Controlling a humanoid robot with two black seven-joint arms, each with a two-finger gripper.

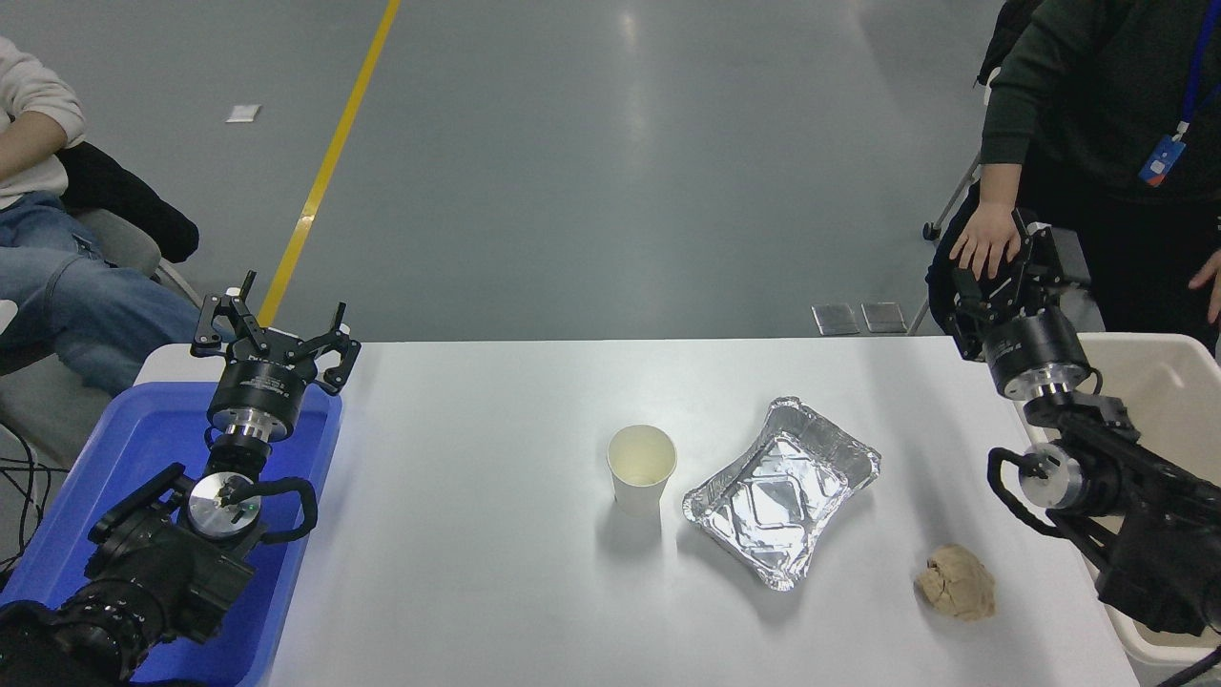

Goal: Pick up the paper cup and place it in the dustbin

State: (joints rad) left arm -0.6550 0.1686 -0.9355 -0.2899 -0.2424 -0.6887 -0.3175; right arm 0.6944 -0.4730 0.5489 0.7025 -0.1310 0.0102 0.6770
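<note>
The paper cup (641,468) stands upright in the middle of the white table, white with a cream inside. The beige dustbin (1164,391) sits at the right edge, only partly in view. My right gripper (1000,269) is open and empty, raised over the table's far right corner beside the dustbin's left rim, far to the right of the cup. My left gripper (277,322) is open and parked over the blue tray at the left.
A crinkled foil tray (782,491) lies just right of the cup. A crumpled brown paper ball (957,582) lies near the front right. A blue tray (124,458) is at the left. A person's hand (987,239) is right behind my right gripper. Another person sits at the far left.
</note>
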